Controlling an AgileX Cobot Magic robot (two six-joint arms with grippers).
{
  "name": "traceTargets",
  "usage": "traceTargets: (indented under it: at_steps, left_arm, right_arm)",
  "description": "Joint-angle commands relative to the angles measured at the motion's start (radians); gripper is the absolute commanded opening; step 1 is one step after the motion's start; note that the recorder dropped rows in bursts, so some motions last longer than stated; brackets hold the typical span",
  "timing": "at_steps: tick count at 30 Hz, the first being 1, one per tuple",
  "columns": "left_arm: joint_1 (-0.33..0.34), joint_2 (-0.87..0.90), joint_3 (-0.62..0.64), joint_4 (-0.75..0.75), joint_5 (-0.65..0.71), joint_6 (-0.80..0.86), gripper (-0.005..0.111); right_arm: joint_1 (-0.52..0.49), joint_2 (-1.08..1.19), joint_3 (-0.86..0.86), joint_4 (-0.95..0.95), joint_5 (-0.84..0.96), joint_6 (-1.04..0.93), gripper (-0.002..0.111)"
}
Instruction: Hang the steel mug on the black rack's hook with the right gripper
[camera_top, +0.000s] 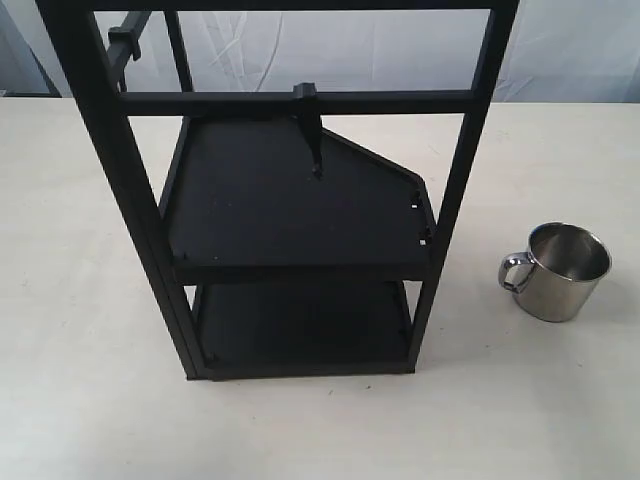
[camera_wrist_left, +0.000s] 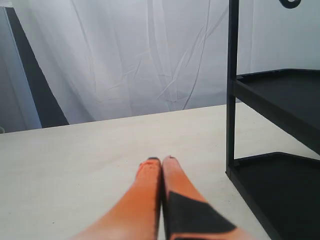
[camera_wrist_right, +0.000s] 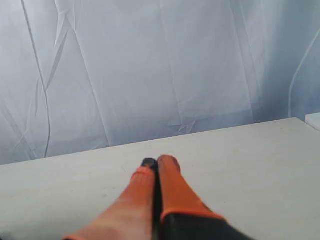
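The steel mug (camera_top: 560, 268) stands upright on the pale table to the right of the black rack (camera_top: 290, 200), its looped handle turned toward the rack. The hook (camera_top: 311, 135) hangs from a clamp block on the rack's upper crossbar, its prong slanting down over the top shelf. Neither arm shows in the exterior view. My right gripper (camera_wrist_right: 159, 161) is shut, its orange-sheathed fingers pressed together over bare table, with the mug out of its view. My left gripper (camera_wrist_left: 161, 159) is also shut and holds nothing, beside the rack's corner post (camera_wrist_left: 232, 90).
A white curtain (camera_wrist_right: 150, 70) closes off the far side of the table. A second clamp block (camera_top: 124, 40) sits on the rack's far left bar. The rack's two black shelves (camera_wrist_left: 285, 100) fill the side of the left wrist view.
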Motion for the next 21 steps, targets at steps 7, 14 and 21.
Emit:
traceTargets:
  at_steps: [7,14,21]
  left_arm:
    - [-0.005,-0.005,0.0,0.002,-0.005,-0.002,0.002]
    - [-0.005,-0.005,0.0,0.002,-0.005,-0.002,0.002]
    - [-0.005,-0.005,0.0,0.002,-0.005,-0.002,0.002]
  right_arm:
    - [0.002,-0.007,0.004,0.441,-0.132,0.168,0.0]
    - [0.002,-0.007,-0.022,0.91,-0.07,0.256,0.0]
    - [0.002,0.189,-0.248,0.463,-0.098,-0.273,0.0]
